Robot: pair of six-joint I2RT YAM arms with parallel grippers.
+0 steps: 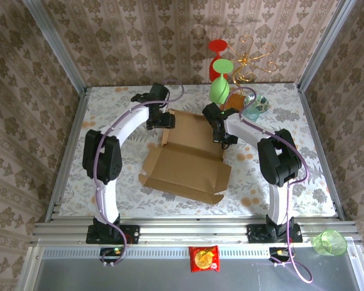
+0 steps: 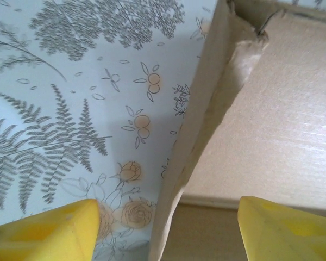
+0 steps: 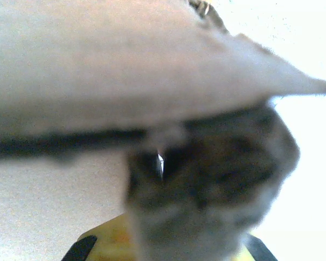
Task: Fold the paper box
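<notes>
At the centre of the table (image 1: 279,176), the paper box (image 1: 185,163) lay opened out and mostly flat on the floral cover, its long edges running from 9 to 3 o'clock and small flaps standing out at its corners.

Left end effector (image 1: 165,121): positioned at the 11 o'clock corner of the box. In the left wrist view its yellow fingers (image 2: 49,231) stood wide apart in a released state. A raised cardboard side wall of the box ran up between them, and neither finger touched it. Floral cover lay to one side of that wall and the box's inner panel to the other.

Right end effector (image 1: 220,138): positioned at the 2 o'clock edge of the box, jaws clenched. The right wrist view was badly blurred, with a cardboard flap (image 3: 125,70) very close across its upper half. Cardboard was pinched between the jaws.

Other items noted: a green goblet (image 1: 219,90) and a teal cup (image 1: 253,109) at 1 o'clock beyond the box, and a red snack packet (image 1: 203,259) on the near ledge at 6 o'clock.
</notes>
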